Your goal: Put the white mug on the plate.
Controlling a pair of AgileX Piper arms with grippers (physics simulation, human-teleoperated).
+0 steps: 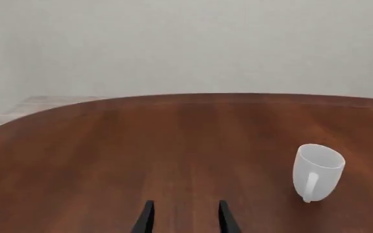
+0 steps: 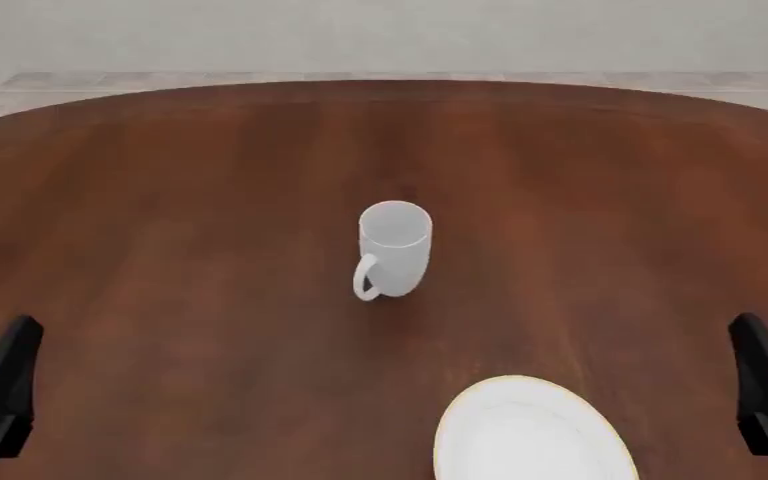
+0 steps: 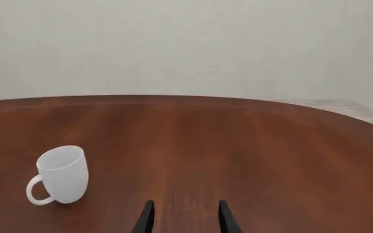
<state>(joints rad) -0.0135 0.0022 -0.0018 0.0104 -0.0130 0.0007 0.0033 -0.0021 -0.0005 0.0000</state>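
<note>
While both arms sit low at the near table corners:
Left gripper (image 1: 183, 218): fingers parted, empty.
Right gripper (image 3: 183, 217): fingers parted, empty.
Glossy white cylindrical mug (image 2: 394, 250): upright, mid-table.
Round gold-rimmed white plate (image 2: 535, 435): near edge.

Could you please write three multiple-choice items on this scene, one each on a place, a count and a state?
1. In the front view, where is the plate relative to the white mug?
A. Nearer the camera, to the right
B. Farther back, to the left
C. Under it

2. How many mugs are on the table?
A. Three
B. Two
C. One

3. How does the mug stand?
A. Upside down
B. Upright, empty
C. On its side

Answers: 1 A, the plate sits at the near edge; 2 C, only one shows; 3 B, its open mouth faces up.
</note>
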